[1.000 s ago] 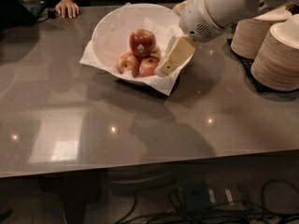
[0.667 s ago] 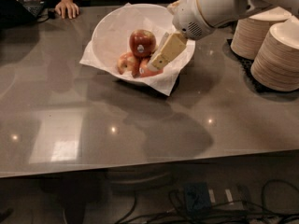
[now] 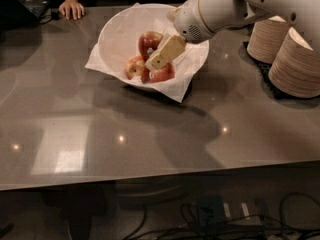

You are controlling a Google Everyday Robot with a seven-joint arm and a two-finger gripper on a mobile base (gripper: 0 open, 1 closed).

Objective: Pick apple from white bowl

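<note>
Tool inside one white bowl, beside apple; seemingly two paler apples; tool state unclear

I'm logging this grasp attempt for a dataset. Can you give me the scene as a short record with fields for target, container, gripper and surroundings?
target: apple, deep red, topmost in the pile
container: white bowl, paper-lined, on the grey table
other fruit: paler apples lower in the bowl
gripper: gripper inside the bowl, close beside the apple; contact cannot be told
surroundings: stacks of paper plates at the right; person's hand at the far edge
</note>
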